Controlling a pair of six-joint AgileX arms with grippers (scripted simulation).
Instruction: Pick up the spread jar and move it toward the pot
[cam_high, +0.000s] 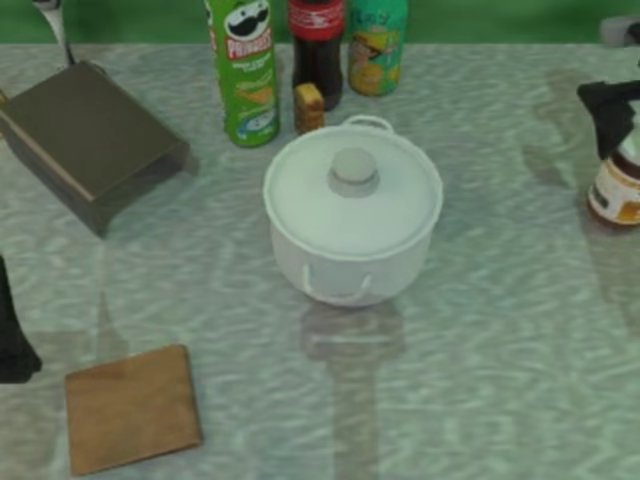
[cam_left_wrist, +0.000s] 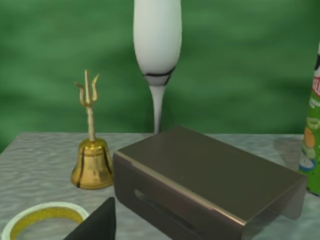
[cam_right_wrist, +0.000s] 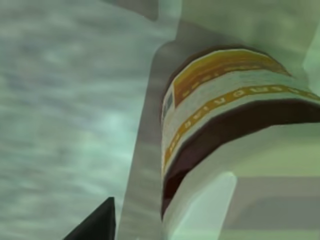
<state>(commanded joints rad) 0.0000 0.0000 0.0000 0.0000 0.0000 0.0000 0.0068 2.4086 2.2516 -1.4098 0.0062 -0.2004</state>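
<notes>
Spread jar (cam_high: 615, 190), dark brown under its white-and-orange label, sat at frame right, just below our right end effector (cam_high: 622, 135).

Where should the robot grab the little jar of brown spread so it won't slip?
Probably around the white lid of the spread jar, coming straight down from above. The jar stands upright at the table's right edge, squat and round, so its top is the easiest part to close on. The right gripper is right above it there. The pot sits clear, at the middle.
</notes>
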